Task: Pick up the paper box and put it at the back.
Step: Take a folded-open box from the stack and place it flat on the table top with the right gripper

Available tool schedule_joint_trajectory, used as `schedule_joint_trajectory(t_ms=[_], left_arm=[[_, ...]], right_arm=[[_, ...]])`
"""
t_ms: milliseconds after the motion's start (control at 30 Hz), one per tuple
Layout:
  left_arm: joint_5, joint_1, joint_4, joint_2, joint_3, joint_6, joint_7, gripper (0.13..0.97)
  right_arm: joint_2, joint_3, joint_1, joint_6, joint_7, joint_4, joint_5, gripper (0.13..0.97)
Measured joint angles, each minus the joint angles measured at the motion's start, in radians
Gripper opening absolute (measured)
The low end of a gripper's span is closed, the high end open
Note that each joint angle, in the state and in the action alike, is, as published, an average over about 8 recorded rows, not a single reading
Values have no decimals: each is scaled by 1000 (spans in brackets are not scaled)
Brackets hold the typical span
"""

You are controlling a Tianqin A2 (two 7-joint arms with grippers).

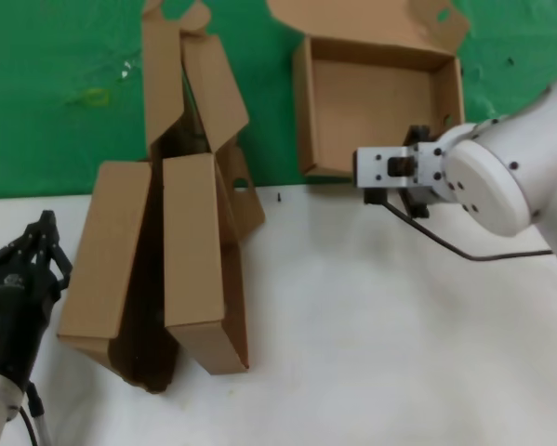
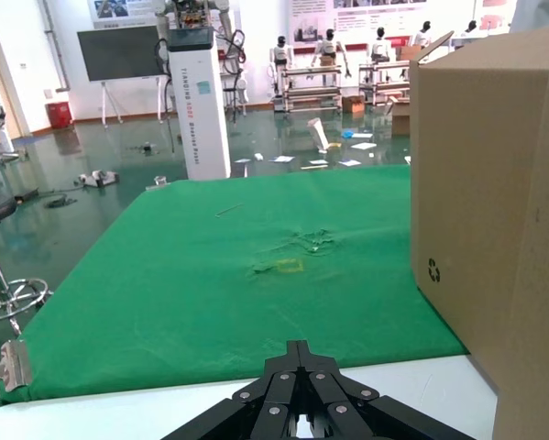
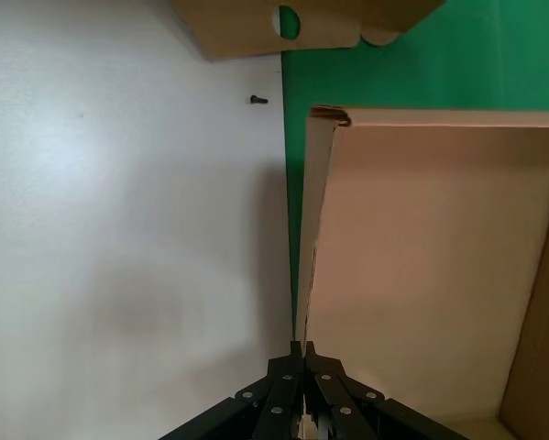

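The paper box (image 1: 376,98) lies open on the green cloth at the back (image 1: 55,84), lid flap folded away beyond it. My right gripper (image 1: 377,190) is at the box's near wall, at the border between cloth and white table. In the right wrist view the gripper (image 3: 301,346) is shut on the thin edge of the box wall (image 3: 315,229), with the box's inside floor (image 3: 430,266) beside it. My left gripper (image 1: 44,223) is shut and empty at the table's front left; in the left wrist view the gripper (image 2: 298,346) points at the cloth (image 2: 219,275).
Two other brown boxes (image 1: 106,246) (image 1: 199,265) lie at the left of the white table (image 1: 380,325), their tall flaps (image 1: 180,84) standing over the cloth. One box also shows in the left wrist view (image 2: 494,211). A small black screw (image 1: 279,197) lies near the cloth edge.
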Motion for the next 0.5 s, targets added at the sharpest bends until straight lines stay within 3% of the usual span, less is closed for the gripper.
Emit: schedule_joint_trajectory(t_ms=[500], left_arm=[[0, 0, 0, 0, 0, 0, 0, 143]], right_arm=[[-73, 14, 23, 73, -44, -112, -70, 178]])
